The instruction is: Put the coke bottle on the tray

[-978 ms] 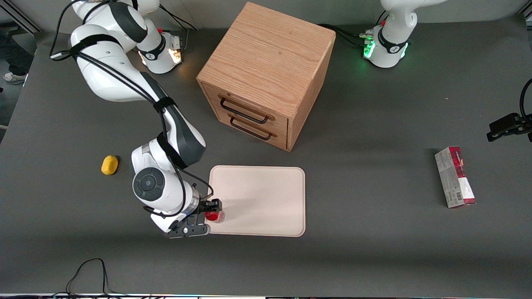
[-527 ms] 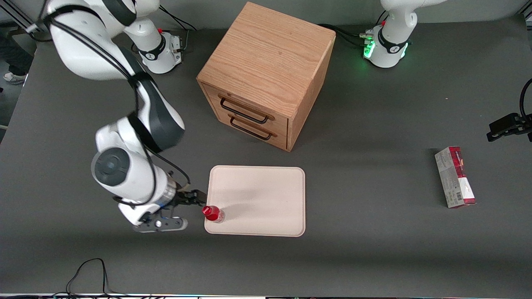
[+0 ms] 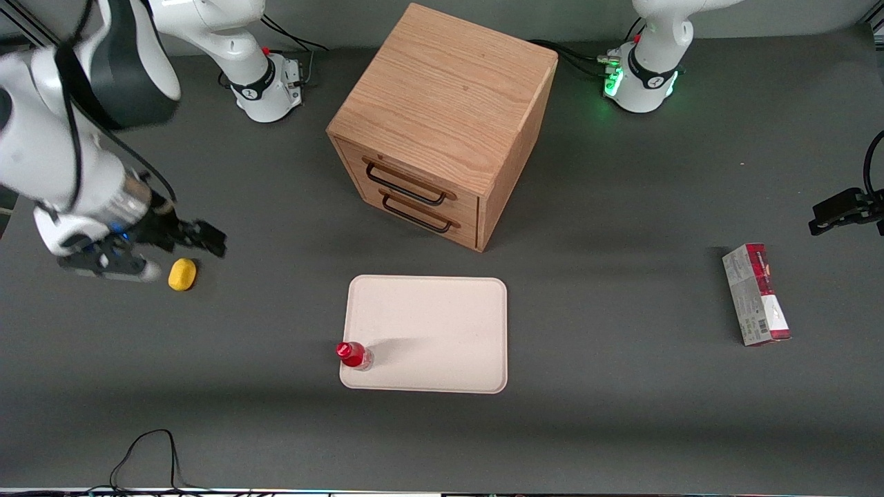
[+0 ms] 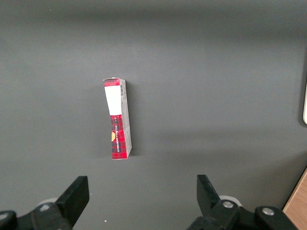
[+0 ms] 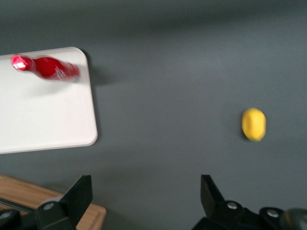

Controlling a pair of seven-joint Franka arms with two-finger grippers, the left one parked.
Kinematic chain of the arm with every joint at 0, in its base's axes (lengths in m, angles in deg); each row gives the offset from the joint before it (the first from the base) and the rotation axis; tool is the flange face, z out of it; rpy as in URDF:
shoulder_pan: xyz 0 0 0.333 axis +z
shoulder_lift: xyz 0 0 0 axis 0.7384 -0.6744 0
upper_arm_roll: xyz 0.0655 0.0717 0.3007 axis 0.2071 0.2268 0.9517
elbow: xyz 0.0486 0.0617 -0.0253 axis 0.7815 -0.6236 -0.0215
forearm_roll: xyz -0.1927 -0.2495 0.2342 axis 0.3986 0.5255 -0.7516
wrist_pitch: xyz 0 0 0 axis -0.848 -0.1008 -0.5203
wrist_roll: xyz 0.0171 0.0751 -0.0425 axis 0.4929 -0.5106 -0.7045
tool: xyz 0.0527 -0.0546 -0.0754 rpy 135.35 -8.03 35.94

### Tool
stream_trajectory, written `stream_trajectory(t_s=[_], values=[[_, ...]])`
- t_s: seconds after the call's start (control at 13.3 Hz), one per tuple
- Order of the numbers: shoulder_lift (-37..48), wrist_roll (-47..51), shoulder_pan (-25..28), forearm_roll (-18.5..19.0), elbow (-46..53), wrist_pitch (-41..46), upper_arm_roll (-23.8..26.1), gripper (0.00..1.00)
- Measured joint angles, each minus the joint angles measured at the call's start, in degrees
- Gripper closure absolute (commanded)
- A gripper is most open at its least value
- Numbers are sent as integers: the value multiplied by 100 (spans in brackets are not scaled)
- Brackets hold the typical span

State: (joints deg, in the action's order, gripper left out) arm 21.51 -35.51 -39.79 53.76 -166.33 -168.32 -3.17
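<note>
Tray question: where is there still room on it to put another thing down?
Nearly all of the tray is bare. Only the coke bottle stands on it, in the corner nearest the front camera at the working arm's end. The open gripper is away by the yellow lemon.

My right arm is raised above the bench at the working arm's end, its forearm sloping down from about eleven o'clock to the wrist in the front view. My gripper (image 3: 207,239) hangs off that wrist and points toward four o'clock. Its jaws stand wide apart with nothing between them, as the right wrist view (image 5: 144,201) shows.
</note>
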Motion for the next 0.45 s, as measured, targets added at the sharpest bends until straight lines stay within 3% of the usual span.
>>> stream_trajectory(t_s=[0.23, 0.45], values=[[1293, -138, 5, -3, -1105, 208, -173, 0], [1540, -397, 5, -3, -1126, 529, -316, 0]])
